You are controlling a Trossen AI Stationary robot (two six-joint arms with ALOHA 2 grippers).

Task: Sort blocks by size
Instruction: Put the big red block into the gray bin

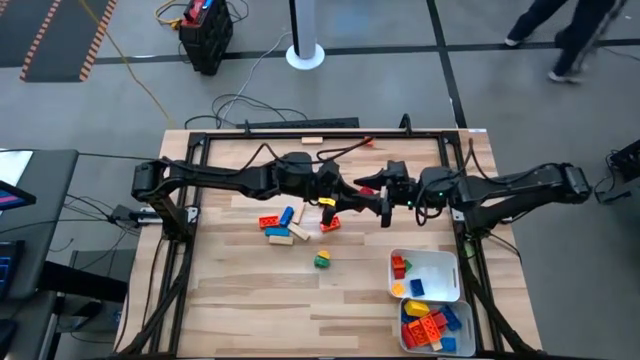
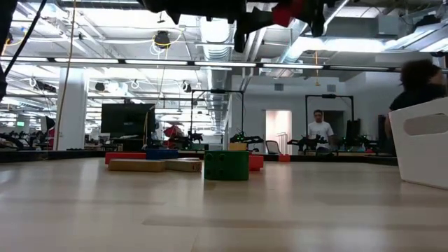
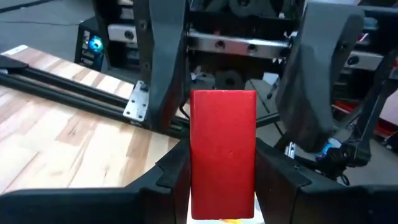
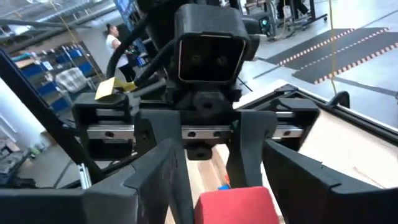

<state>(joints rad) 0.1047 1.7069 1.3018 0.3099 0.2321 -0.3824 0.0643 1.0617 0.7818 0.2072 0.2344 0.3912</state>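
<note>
Meeting above the table's middle in the high view, both grippers suggest a handover. Left wrist view: the left gripper (image 3: 222, 186) is clamped on a red block (image 3: 222, 149). Right wrist view: the right gripper (image 4: 224, 168) gapes wide, block at 6 o'clock.

Robotics lab: more arm rigs (image 2: 241, 138) behind.
</note>
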